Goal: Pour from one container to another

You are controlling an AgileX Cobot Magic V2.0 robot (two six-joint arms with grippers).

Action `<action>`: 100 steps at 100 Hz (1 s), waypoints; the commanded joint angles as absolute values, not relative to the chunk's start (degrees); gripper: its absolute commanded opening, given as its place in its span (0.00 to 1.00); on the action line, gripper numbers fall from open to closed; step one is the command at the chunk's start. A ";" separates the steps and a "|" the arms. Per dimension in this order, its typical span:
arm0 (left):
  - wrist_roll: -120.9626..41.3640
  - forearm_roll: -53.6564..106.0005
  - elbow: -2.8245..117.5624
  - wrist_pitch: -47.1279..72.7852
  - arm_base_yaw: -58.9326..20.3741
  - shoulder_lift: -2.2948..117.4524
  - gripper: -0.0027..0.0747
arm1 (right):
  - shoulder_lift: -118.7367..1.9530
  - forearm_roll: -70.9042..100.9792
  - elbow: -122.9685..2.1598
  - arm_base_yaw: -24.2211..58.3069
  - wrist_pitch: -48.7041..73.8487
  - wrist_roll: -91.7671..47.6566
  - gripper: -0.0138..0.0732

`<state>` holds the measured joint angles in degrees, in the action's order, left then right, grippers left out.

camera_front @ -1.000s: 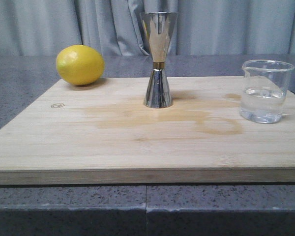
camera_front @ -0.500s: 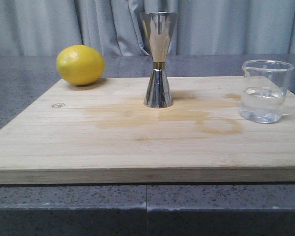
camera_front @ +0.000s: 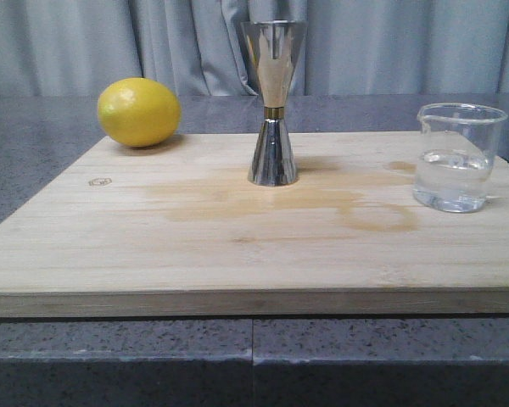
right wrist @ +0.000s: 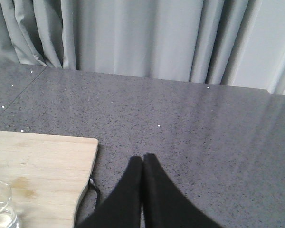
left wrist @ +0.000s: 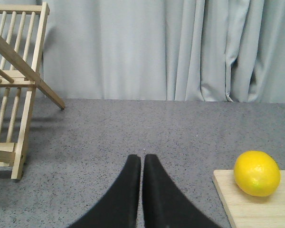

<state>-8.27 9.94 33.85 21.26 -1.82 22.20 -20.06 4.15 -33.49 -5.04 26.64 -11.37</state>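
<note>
A small clear glass beaker (camera_front: 458, 158) holding some clear liquid stands upright at the right end of the wooden board (camera_front: 237, 246); its rim also shows in the right wrist view as the beaker (right wrist: 0, 206). The tall steel hourglass jigger (camera_front: 273, 102) with a gold band at its waist stands upright at the board's far middle. Neither gripper appears in the front view. My left gripper (left wrist: 142, 157) is shut and empty over the grey counter, left of the board. My right gripper (right wrist: 143, 157) is shut and empty over the counter, right of the board.
A yellow lemon (camera_front: 138, 111) lies at the board's far left corner, also seen as the lemon (left wrist: 257, 173). A wooden dish rack (left wrist: 14, 90) stands on the counter further left. A black cord loop (right wrist: 93, 186) sticks out from the board's right edge. Grey curtains hang behind.
</note>
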 commanded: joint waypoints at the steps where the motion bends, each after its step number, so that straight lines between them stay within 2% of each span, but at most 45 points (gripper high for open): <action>1: -8.32 10.58 35.93 16.97 -1.97 23.08 0.01 | -20.99 4.43 -35.48 -5.11 21.94 -12.18 0.08; 14: -8.32 10.58 35.93 16.69 -1.97 23.08 0.01 | -20.99 4.43 -35.48 -5.11 21.82 -11.96 0.09; 21: -8.32 10.47 35.93 16.47 -1.97 23.08 0.07 | -20.99 4.43 -35.48 -5.11 21.43 -11.96 0.16; 26: -8.32 10.47 35.93 16.47 -1.97 23.08 0.18 | -20.99 4.43 -35.48 -5.11 21.01 -11.96 0.27; 38: -8.32 10.36 35.93 16.47 -1.97 23.08 0.59 | -20.99 4.43 -35.48 -5.11 20.62 -11.96 0.59; 43: -8.32 10.48 35.93 16.47 -1.97 23.08 0.71 | -20.99 4.43 -35.48 -5.11 20.62 -11.96 0.69; 48: -8.32 10.48 35.93 16.47 -1.97 23.08 0.77 | -20.99 4.43 -35.48 -5.11 20.62 -11.96 0.76; 54: -8.32 10.48 35.93 16.47 -1.97 23.08 0.78 | -20.99 4.43 -35.48 -5.11 20.62 -11.96 0.80; 100: -8.32 10.73 35.93 16.15 -1.97 23.08 0.77 | -20.99 4.56 -35.48 -5.11 21.06 -11.96 0.79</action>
<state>-8.37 9.94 33.85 20.93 -1.82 22.20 -20.06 4.19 -33.49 -5.04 25.38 -11.37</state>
